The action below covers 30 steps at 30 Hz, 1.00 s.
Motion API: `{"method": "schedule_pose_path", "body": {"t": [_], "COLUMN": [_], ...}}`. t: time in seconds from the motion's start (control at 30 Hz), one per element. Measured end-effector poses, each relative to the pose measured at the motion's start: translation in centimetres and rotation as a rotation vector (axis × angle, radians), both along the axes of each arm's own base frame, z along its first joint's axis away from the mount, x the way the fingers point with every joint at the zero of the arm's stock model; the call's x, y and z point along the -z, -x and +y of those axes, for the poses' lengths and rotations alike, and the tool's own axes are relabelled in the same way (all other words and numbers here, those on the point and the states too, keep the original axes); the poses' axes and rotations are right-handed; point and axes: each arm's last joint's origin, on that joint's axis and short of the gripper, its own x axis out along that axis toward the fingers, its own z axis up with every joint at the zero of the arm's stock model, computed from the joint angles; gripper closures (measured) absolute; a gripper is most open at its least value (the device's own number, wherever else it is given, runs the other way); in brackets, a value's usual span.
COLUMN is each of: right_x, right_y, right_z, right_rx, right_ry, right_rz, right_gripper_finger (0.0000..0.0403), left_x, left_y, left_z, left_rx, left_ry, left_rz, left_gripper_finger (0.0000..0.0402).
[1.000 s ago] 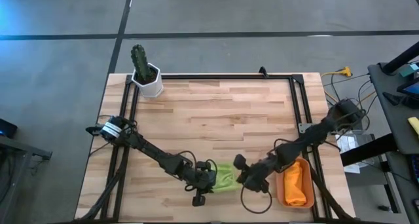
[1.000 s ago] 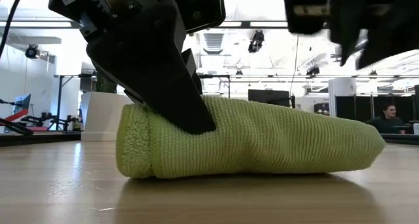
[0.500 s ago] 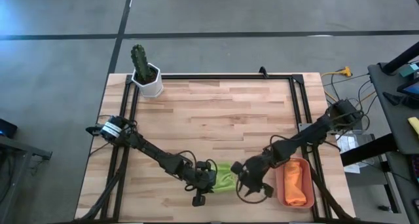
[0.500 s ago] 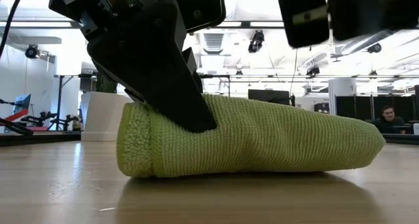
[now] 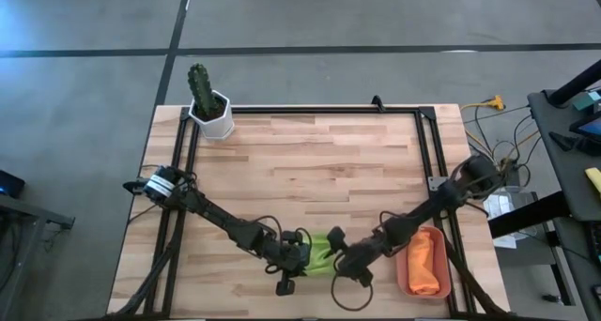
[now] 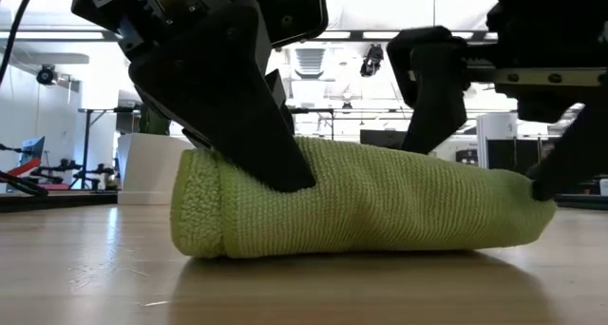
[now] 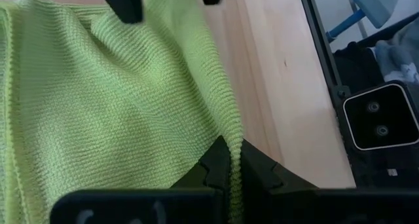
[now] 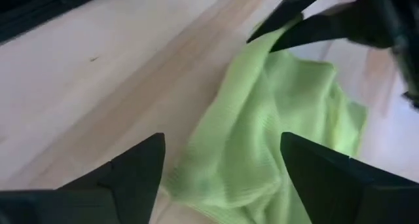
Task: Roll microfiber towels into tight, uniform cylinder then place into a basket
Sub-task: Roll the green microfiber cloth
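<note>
The lime green towel (image 6: 361,201) lies rolled up on the table near its front edge, its underside on the wood. My left gripper (image 5: 302,253) is shut on the roll's left end. My right gripper (image 8: 222,178) is open. Its fingers stand astride the roll's right end (image 6: 513,206), one above it and one beyond its tip. The orange towel (image 5: 425,262) lies in the terracotta basket (image 5: 404,265) at the front right. My left gripper pinches an edge of the green towel (image 7: 234,142) between its two shut fingers (image 6: 256,144). They slant down onto the roll's left end from above. The roll lies on the table, slack. My right gripper: I cannot tell whether its fingers touch the towel.
A white pot with a cactus (image 5: 212,113) stands at the table's far left corner. A black frame (image 5: 310,109) runs along the table's far and side edges. Bare wood (image 5: 310,171) lies across the middle and the far half.
My right gripper has gone from beside the basket toward the table's left and down to the green towel's right end. It has rolled a little and opened wide. The towel and my left gripper have kept still.
</note>
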Motion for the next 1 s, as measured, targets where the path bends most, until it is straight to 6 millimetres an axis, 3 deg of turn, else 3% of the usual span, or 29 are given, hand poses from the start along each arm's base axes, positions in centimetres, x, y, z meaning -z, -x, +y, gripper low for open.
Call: {"method": "schedule_pose_path", "body": {"t": [0.2, 0.33, 0.5, 0.7, 1.0], "right_x": [0.6, 0.9, 2.4, 3.8, 2.8], "right_y": [0.6, 0.5, 0.1, -0.1, 0.1], "right_z": [1.1, 1.0, 1.3, 1.7, 1.4], "right_rx": [0.061, 0.164, 0.166, 0.151, 0.096], "right_ry": [-0.008, 0.053, 0.053, 0.068, 0.028], "right_rz": [0.01, -0.042, -0.051, -0.049, -0.012], "right_gripper_finger": [0.0107, 0.0121, 0.0147, 0.0187, 0.0287], "left_x": [0.0, 0.0, 0.0, 0.0, 0.3], "left_y": [0.0, 0.0, -0.1, 0.0, 0.3], "left_z": [0.0, 0.0, 0.0, 0.1, 0.0], "left_rx": [-0.005, -0.006, -0.007, -0.008, 0.031], "left_ry": [-0.001, 0.0, 0.002, -0.002, 0.043], "left_rz": [0.0, -0.001, -0.005, 0.002, 0.073], "left_gripper_finger": [0.0401, 0.0401, 0.0401, 0.0401, 0.0401]}}
